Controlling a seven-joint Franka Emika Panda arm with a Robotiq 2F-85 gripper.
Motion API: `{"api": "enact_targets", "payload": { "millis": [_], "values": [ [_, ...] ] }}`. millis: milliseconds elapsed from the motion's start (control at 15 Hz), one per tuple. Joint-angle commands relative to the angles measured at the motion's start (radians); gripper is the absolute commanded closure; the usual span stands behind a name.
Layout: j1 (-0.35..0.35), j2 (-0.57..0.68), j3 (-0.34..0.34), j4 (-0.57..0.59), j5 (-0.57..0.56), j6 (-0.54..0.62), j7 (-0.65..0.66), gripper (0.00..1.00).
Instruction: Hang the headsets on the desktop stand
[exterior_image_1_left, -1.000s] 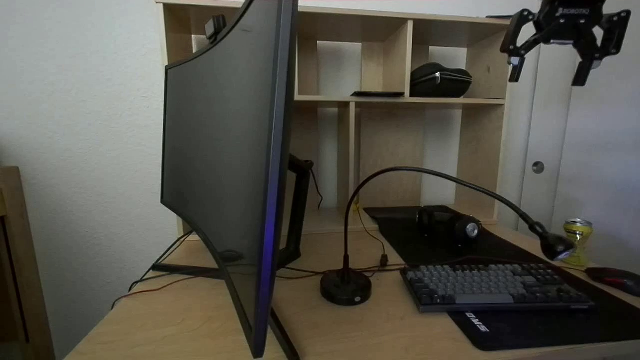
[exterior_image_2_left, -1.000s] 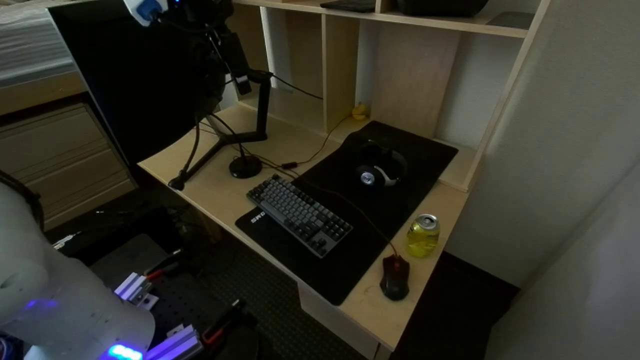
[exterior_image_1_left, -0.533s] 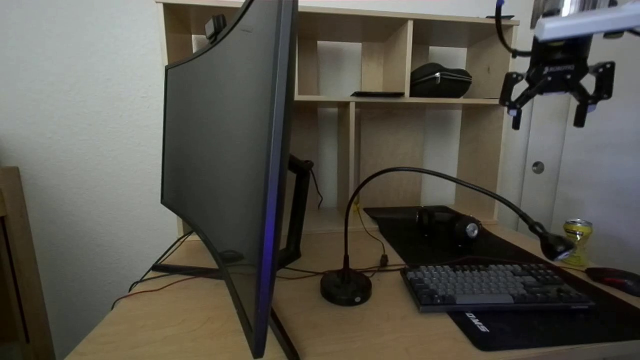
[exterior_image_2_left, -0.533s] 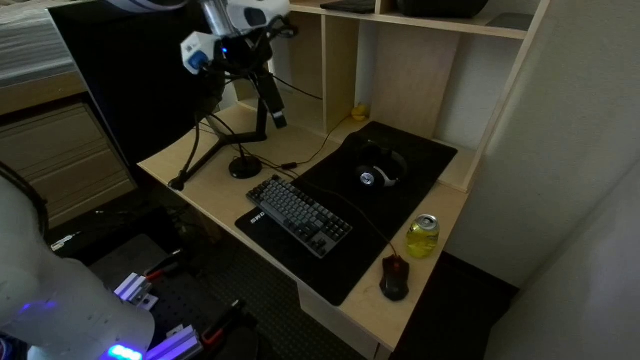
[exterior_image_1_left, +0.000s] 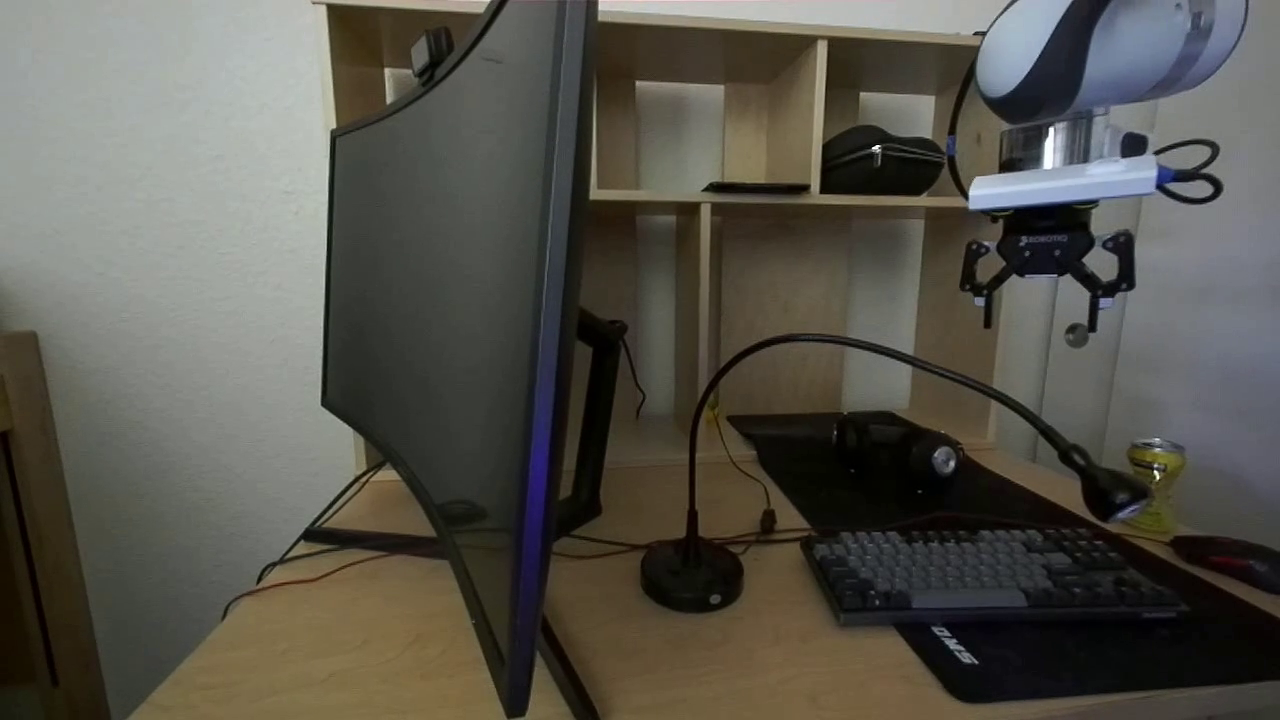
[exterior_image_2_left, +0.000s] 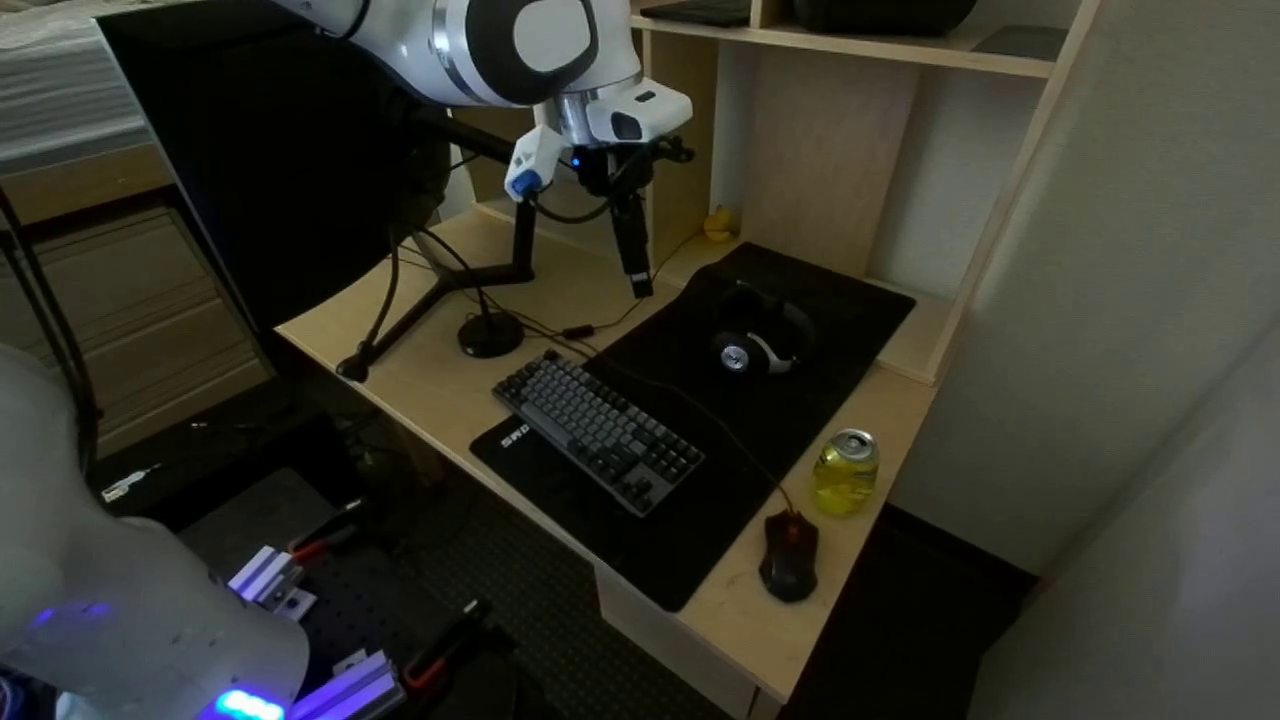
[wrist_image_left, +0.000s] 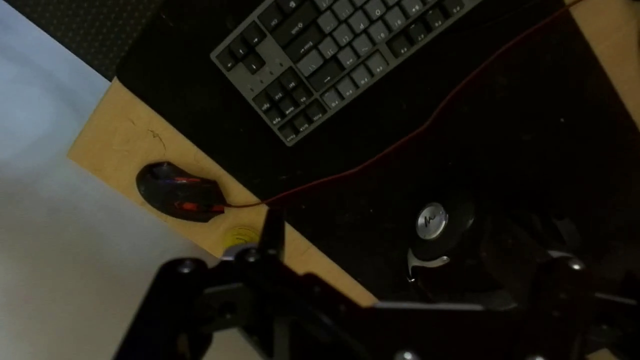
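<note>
The dark headset lies on the black desk mat; its pale round ear-cup face (exterior_image_2_left: 735, 357) shows in an exterior view, and the ear cup (exterior_image_1_left: 935, 460) in an exterior view. In the wrist view the ear-cup disc (wrist_image_left: 432, 221) is sharp while the headband fades into shadow. High above the desk, my gripper (exterior_image_1_left: 1040, 318) points down, jaws wide apart and nothing between them, well clear of the headset. A black gooseneck arm (exterior_image_1_left: 820, 339) rises from a round base (exterior_image_1_left: 692, 577); I cannot tell whether this is the desktop stand.
A large curved monitor (exterior_image_1_left: 440, 270) occupies the desk's other end. Around the mat are a keyboard (exterior_image_2_left: 600, 430), a mouse (exterior_image_2_left: 790, 557) and a yellow can (exterior_image_2_left: 845, 472). A wooden shelf unit (exterior_image_1_left: 780, 300) backs the desk, with a black case (exterior_image_1_left: 880, 162) on it.
My arm has come down over the desk, its gripper shifting nearer the headset's side of the desk. The jaws have stayed open; the headset has not moved.
</note>
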Motion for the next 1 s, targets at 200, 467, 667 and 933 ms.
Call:
{"api": "enact_targets", "payload": {
  "millis": [200,467,667,933],
  "values": [
    [0.045,0.227,-0.087,0.159,0.104,-0.017,-0.241,0.00],
    [0.052,0.399,-0.143,0.376,0.196,-0.038,-0.205,0.00],
    [0.072,0.397,-0.174,0.366,0.191,-0.011,-0.145,0.00],
    [0.087,0.481,-0.184,0.483,0.196,-0.045,-0.069,0.00]
  ]
}}
